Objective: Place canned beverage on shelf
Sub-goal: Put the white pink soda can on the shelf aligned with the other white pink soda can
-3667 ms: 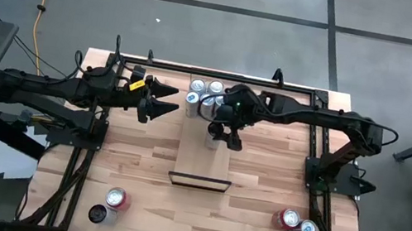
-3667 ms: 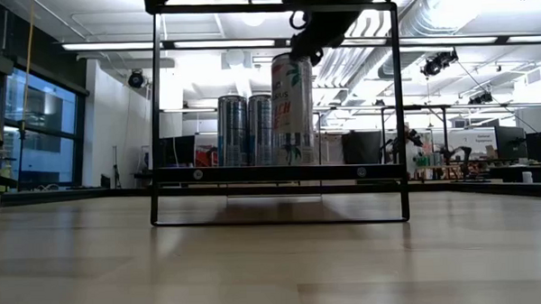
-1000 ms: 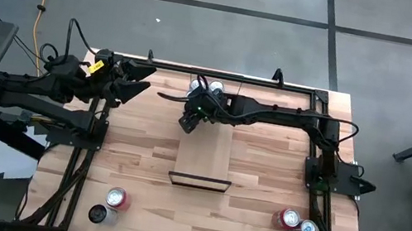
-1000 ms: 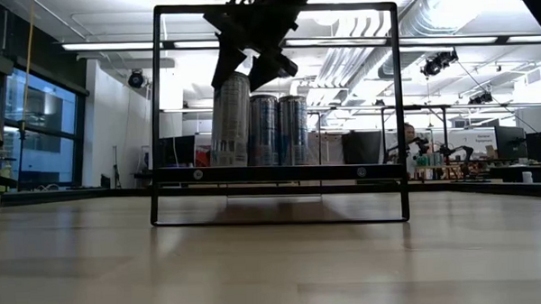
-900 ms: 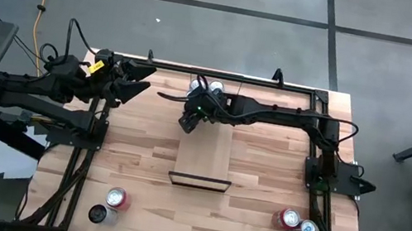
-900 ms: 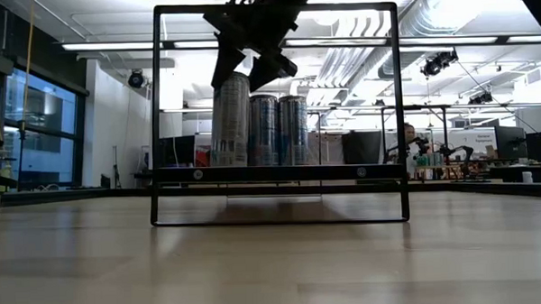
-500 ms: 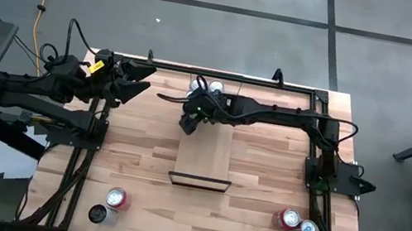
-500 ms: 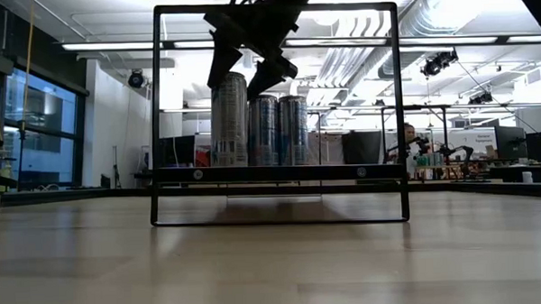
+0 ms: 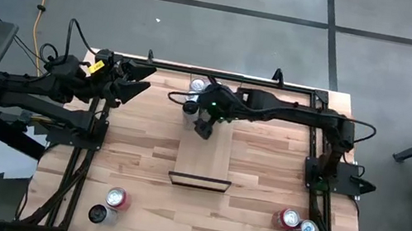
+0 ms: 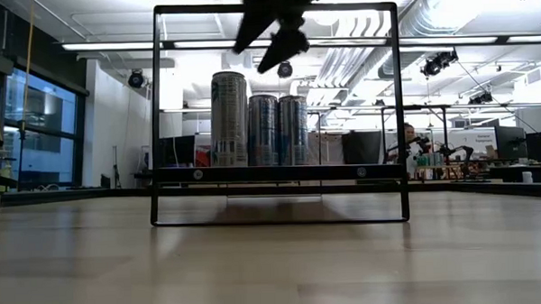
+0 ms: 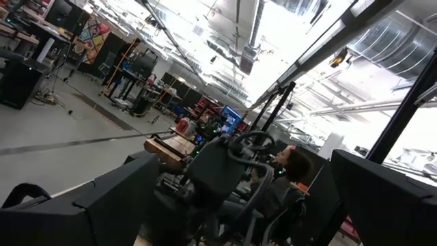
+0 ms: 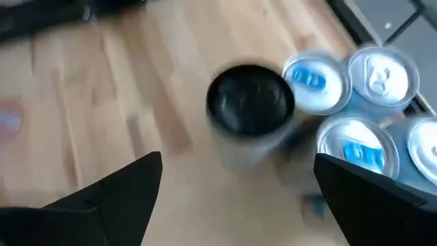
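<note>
At the table's far left edge: left gripper (image 9: 141,85), fingers spread, nothing held | below the right gripper (image 10: 271,30), fingers apart and empty: black-topped can (image 12: 250,109) upright on the shelf (image 9: 211,162), beside blue-topped cans (image 12: 358,142)

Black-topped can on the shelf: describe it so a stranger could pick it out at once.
Find the narrow wooden shelf mid-table; cans stand grouped at its end away from the black frame. The can nearest the frame has a black top; its neighbours' tops are silver with blue tabs.
</note>
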